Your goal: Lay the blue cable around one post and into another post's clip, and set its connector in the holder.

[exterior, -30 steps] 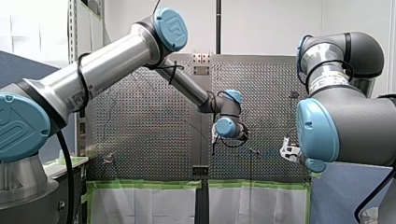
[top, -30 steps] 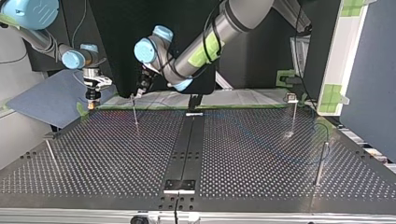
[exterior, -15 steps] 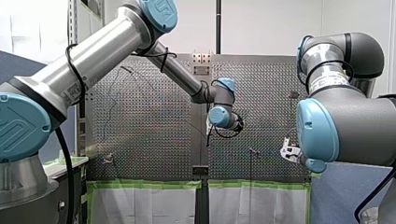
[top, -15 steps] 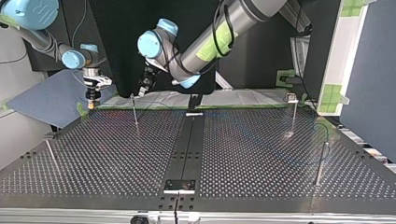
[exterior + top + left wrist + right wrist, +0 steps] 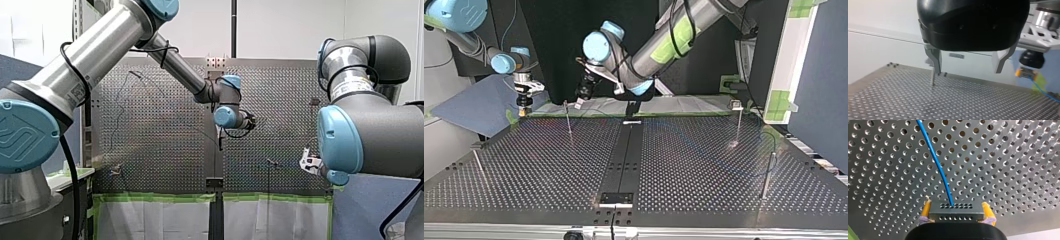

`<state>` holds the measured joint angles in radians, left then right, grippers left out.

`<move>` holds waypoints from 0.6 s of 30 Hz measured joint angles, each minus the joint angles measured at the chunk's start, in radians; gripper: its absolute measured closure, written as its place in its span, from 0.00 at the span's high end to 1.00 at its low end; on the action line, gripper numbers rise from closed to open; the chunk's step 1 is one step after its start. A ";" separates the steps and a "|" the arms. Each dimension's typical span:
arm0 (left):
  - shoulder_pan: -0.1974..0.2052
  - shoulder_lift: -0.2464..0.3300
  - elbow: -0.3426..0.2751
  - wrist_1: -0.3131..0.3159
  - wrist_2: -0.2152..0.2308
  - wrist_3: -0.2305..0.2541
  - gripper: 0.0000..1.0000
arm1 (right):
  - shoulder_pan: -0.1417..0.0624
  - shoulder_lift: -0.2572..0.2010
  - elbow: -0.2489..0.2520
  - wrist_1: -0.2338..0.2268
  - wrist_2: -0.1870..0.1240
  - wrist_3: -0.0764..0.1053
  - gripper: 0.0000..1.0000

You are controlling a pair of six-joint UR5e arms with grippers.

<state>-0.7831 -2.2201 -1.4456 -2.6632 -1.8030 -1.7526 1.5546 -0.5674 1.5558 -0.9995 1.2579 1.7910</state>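
Perforated table (image 5: 704,170), viewed from across the arms; my left arm (image 5: 95,60) is shown raised and swung back from the thin post (image 5: 568,120) near the table's edge by the arms, where its wrist stood lower a second ago; the work at that post is judged finished; the left gripper (image 5: 967,62) is seen with fingers spread wide and nothing held; the right gripper (image 5: 956,206), unmoved at the table's corner, is closed by its yellow pads (image 5: 926,211) upon the connector (image 5: 956,213), from which the blue cable (image 5: 935,162) is led off over the table; setting it in the holder is judged outstanding; the cable's course about the posts is too faint to trace, and no holder can be identified.
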 joint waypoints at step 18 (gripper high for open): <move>0.014 0.155 -0.155 0.072 0.002 -0.024 1.00 | 0.000 0.002 0.000 0.001 0.000 0.001 0.00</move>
<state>-0.7687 -2.0655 -1.6001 -2.5915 -1.8014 -1.7764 1.5546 -0.5652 1.5558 -0.9988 1.2580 1.7915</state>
